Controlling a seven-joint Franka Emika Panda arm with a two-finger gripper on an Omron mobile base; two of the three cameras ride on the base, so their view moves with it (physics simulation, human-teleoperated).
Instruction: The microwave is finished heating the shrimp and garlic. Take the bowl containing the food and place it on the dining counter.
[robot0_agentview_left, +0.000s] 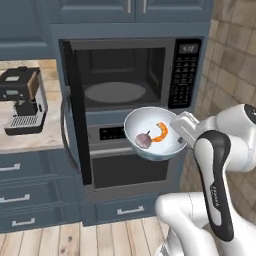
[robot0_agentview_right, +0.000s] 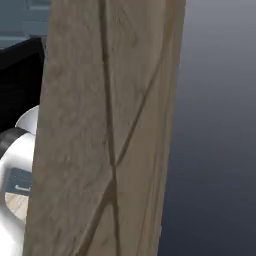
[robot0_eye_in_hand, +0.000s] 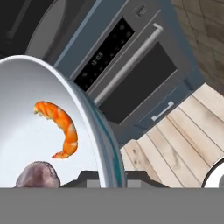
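The bowl (robot0_agentview_left: 150, 125) hangs in the air in front of the open microwave (robot0_agentview_left: 125, 75), below its cavity and over the oven front. My gripper (robot0_agentview_left: 183, 131) is shut on the bowl's right rim. Inside the white bowl lie the orange shrimp (robot0_agentview_left: 161, 132) and the purplish garlic (robot0_agentview_left: 143, 139). The microwave's grey turntable (robot0_agentview_left: 115, 92) is bare and its door (robot0_agentview_left: 75, 115) stands swung out to the left. In the hand view the bowl (robot0_eye_in_hand: 26, 96) holds the shrimp (robot0_eye_in_hand: 62, 124) and the garlic (robot0_eye_in_hand: 37, 175), and its rim runs between my gripper (robot0_eye_in_hand: 109, 180) tips. The dining counter is out of view.
An oven (robot0_eye_in_hand: 131, 65) with a long silver bar handle sits under the microwave. A coffee machine (robot0_agentview_left: 21, 100) stands on the wall counter at the left. A stone wall (robot0_agentview_left: 230, 65) rises to the right. The stone wall (robot0_agentview_right: 110, 130) blocks most of the right base view.
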